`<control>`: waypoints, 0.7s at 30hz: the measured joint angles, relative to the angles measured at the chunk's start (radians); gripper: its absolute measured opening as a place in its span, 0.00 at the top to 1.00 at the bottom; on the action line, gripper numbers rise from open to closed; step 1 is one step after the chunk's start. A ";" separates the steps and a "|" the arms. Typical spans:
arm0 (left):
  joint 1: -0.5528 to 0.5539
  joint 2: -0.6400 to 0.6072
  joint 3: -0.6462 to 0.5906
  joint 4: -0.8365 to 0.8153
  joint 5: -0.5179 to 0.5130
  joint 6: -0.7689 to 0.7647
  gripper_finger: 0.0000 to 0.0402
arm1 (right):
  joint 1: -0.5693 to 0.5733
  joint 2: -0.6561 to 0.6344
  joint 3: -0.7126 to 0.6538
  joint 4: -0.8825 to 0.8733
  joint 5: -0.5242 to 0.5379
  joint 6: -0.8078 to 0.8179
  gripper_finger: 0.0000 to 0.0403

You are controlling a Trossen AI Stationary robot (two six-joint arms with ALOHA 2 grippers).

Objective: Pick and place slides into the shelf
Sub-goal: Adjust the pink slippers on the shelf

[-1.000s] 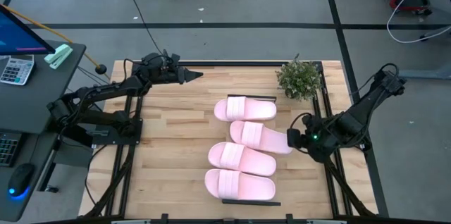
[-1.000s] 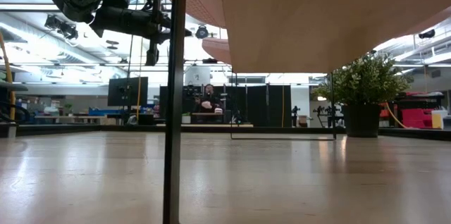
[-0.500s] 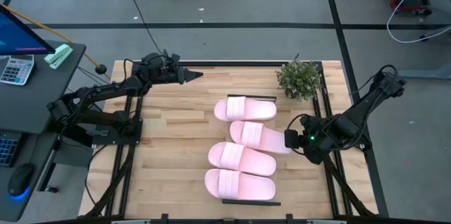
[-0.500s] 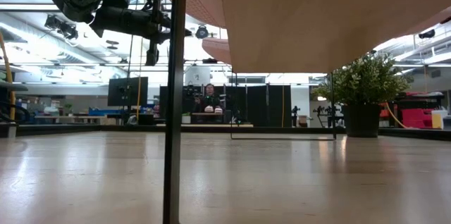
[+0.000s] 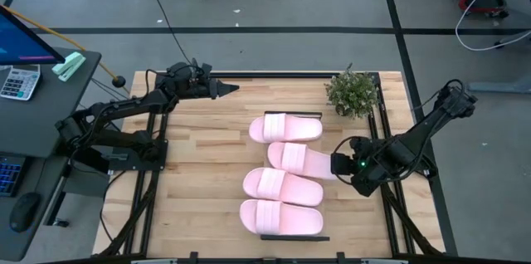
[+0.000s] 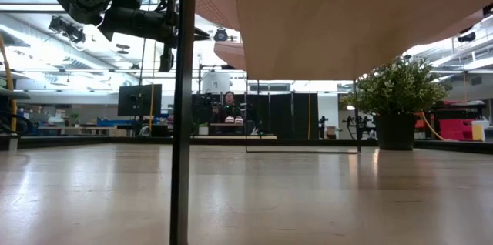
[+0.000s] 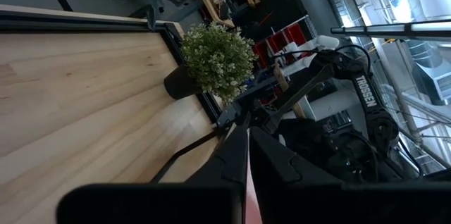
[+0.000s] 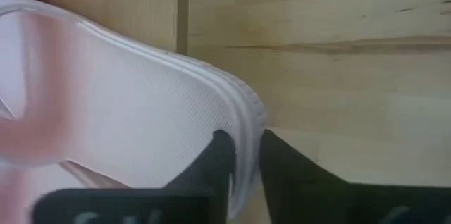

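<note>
Right gripper [image 5: 336, 164] pinches the edge of the second pale pink foam slide [image 5: 299, 159] on the long pale-wood shelf [image 5: 282, 115]; left gripper [image 5: 231, 89] hovers closed, far table corner.

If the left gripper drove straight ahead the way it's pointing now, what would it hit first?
Most likely nothing on the table until the potted plant. The left gripper, jaws shut, hangs over the table's far edge pointing right, and its wrist view centres the plant ahead. The slides lie nearer than that line. Height is unclear, so it might pass above.
</note>
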 joint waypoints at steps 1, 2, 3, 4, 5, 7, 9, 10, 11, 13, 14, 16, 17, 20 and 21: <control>0.000 0.000 0.000 0.000 0.000 0.000 0.95 | 0.000 0.000 0.000 0.000 0.000 -0.002 0.88; 0.000 0.000 0.000 0.000 0.000 0.001 0.96 | 0.000 -0.002 0.000 0.000 0.001 -0.006 0.91; 0.000 0.000 0.000 0.000 0.000 0.001 0.96 | 0.001 -0.006 0.000 0.000 0.000 -0.012 0.92; 0.000 0.000 0.000 0.000 0.000 0.001 0.96 | 0.003 -0.009 0.000 0.000 0.001 -0.020 0.92; 0.000 0.000 0.000 0.000 0.000 0.001 0.97 | 0.004 -0.015 0.000 0.000 0.005 -0.023 0.92; 0.000 0.000 0.000 0.000 0.000 0.001 0.97 | 0.004 -0.028 0.000 -0.001 0.016 -0.025 0.92; 0.000 0.000 0.000 0.000 0.000 0.001 0.97 | 0.004 -0.043 0.000 -0.001 0.033 -0.045 0.92; 0.000 0.000 0.000 0.000 0.000 0.001 0.96 | 0.003 -0.051 0.000 -0.002 0.047 -0.061 0.92; 0.000 0.000 0.000 0.001 0.000 0.001 0.96 | 0.004 -0.059 0.000 -0.002 0.056 -0.076 0.92; 0.000 0.000 0.000 0.000 0.000 0.001 0.95 | 0.003 -0.074 0.000 -0.005 0.075 -0.105 0.92; 0.000 0.000 0.000 0.000 0.000 0.001 0.95 | 0.003 -0.080 0.000 -0.006 0.085 -0.117 0.92; 0.000 0.000 0.000 0.000 0.000 0.001 0.95 | 0.003 -0.090 0.000 -0.011 0.102 -0.133 0.92; 0.000 0.000 0.000 0.000 0.000 0.001 0.96 | 0.003 -0.094 0.000 -0.013 0.108 -0.138 0.92; 0.000 0.000 0.000 0.000 0.000 0.001 0.97 | 0.003 -0.098 0.000 -0.014 0.119 -0.158 0.92; 0.000 0.000 0.000 0.000 0.000 0.001 0.97 | 0.003 -0.098 0.000 -0.014 0.121 -0.158 0.92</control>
